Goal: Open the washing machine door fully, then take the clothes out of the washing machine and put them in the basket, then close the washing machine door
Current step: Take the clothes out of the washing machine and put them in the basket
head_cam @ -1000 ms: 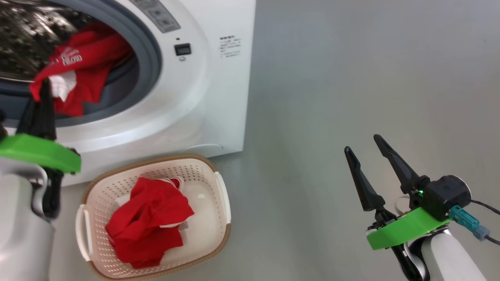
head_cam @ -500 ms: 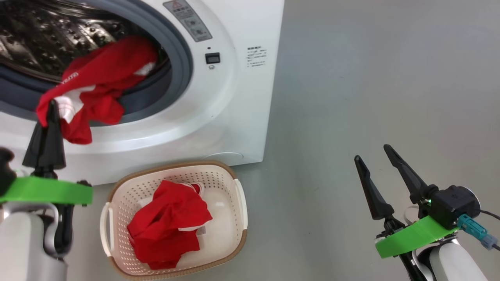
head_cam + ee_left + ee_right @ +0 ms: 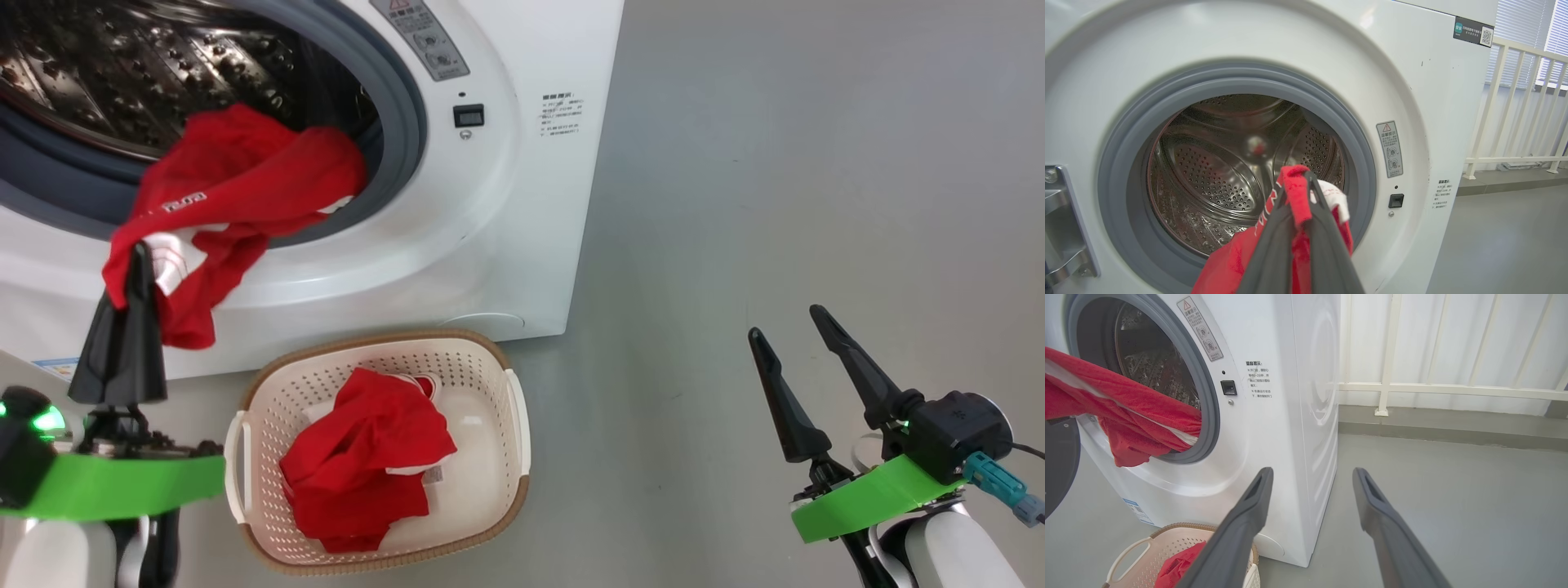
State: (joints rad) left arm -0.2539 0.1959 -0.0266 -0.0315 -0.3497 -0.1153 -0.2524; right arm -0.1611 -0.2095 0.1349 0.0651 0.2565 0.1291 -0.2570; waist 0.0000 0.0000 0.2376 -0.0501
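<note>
The white washing machine stands with its steel drum exposed. A dark curved edge of the washing machine door shows at the left of the right wrist view. A red garment with white trim hangs out over the grey gasket and down the white front. My left gripper is shut on its lower end, and in the left wrist view red cloth is pinched between the fingers. More red clothes lie in the cream basket on the floor below the opening. My right gripper stands open, far right of the basket.
Grey floor stretches to the right of the machine. A white railing runs along the wall behind it. The door's metal hinge sits at the left of the opening.
The head camera has shifted. My left gripper has drawn back from the drum mouth, pulling the red garment further out over the gasket. The right gripper stays open in place.
</note>
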